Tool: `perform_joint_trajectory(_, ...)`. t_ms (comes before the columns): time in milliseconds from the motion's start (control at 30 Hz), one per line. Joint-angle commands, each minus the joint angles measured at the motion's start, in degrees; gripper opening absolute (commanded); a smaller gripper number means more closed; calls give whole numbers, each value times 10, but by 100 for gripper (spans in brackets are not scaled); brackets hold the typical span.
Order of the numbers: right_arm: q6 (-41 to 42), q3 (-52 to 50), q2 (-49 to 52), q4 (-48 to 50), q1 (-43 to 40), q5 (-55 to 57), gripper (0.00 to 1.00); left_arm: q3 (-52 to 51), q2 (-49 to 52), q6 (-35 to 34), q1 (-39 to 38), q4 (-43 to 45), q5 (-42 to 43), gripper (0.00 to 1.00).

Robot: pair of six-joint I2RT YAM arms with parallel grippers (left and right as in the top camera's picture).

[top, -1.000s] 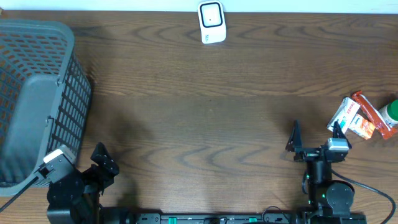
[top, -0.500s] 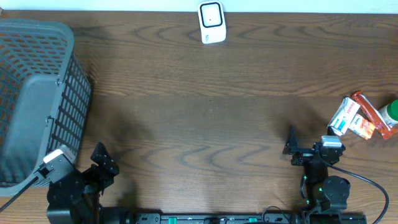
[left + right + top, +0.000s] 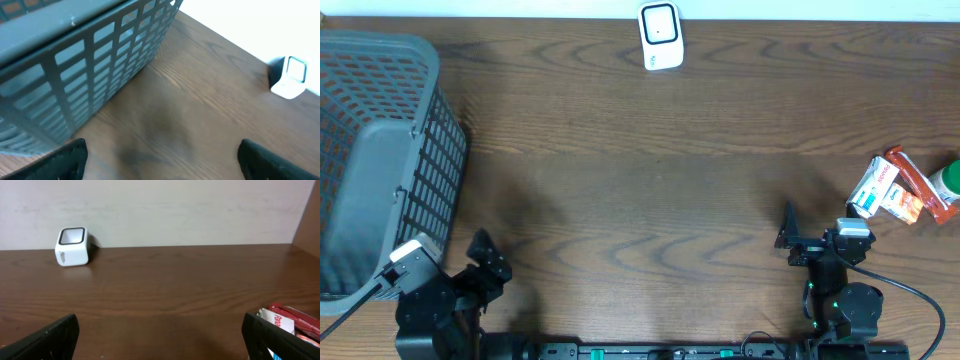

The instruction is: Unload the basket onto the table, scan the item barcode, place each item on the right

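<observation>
While both arms hover well above the near edge of the tabletop (image 3: 650,200), nothing is in hand: the right end effector (image 3: 160,335) shows its two fingers spread wide with bare wood between them, and the left end effector (image 3: 160,160) stands just as wide and empty. The items to be scanned, a small pile of packets (image 3: 895,190) with a green-capped bottle (image 3: 948,180) beside them, lie at the far right edge, near the right arm but off to its outer side. The white scanner (image 3: 660,35) stands at the far edge, about mid-table, well apart from the pile.

The likely trouble starts at the pile. The packets overlap and touch, so closing on one may drag or lift a neighbour, or push the lot toward the table's edge. Thin, glossy packets may also slip or twist in a two-finger pinch. Where any barcode sits cannot be told from these views, so a packet carried to the scanner may arrive with the code facing away or covered by a finger.

A grey mesh basket (image 3: 380,160) fills the left end, close beside the left arm, and would hem in a wide swing there. Between pile and scanner the wood is bare.
</observation>
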Motion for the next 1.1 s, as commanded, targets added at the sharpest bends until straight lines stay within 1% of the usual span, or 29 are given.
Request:
perform_joint_trajectory(0, 8, -1, -2, -2, 5, 5, 99, 3, -2, -3, 3, -2, -4, 99)
perform_joint_trajectory(167, 8, -1, -2, -2, 5, 5, 99, -10, -10, -3, 3, -2, 4, 99)
perform_joint_trajectory(233, 8, -1, -2, -2, 5, 5, 99, -30, -15, -3, 3, 14, 6, 99)
perform_joint_trajectory(300, 8, -1, -2, -2, 5, 5, 99, -64, -24, -3, 3, 52, 6, 98)
perform_joint_trajectory(400, 8, -1, -2, -2, 5, 5, 99, -142, -50, -3, 3, 160, 10, 99)
perform_joint_trajectory(467, 8, -1, -2, -2, 5, 5, 99, -201, -73, -3, 3, 245, 19, 99)
perform_joint_trajectory(533, 8, -1, -2, -2, 5, 5, 99, -273, -101, -3, 3, 357, 32, 99)
perform_joint_trajectory(633, 8, -1, -2, -2, 5, 5, 99, -355, -123, -3, 3, 495, 49, 98)
perform_joint_trajectory(667, 8, -1, -2, -2, 5, 5, 99, -372, -127, -3, 3, 520, 49, 99)
perform_joint_trajectory(767, 8, -1, -2, -2, 5, 5, 99, -399, -131, 17, 3, 546, 49, 99)
perform_joint_trajectory(833, 8, -1, -2, -2, 5, 5, 99, -407, -133, 50, 3, 545, 49, 99)
perform_joint_trajectory(967, 8, -1, -2, -2, 5, 5, 99, -413, -136, 146, 3, 540, 79, 98)
perform_joint_trajectory(1000, 8, -1, -2, -2, 5, 5, 99, -417, -139, 163, 3, 535, 83, 99)
perform_joint_trajectory(1067, 8, -1, -2, -2, 5, 5, 99, -425, -148, 173, 3, 517, 81, 98)
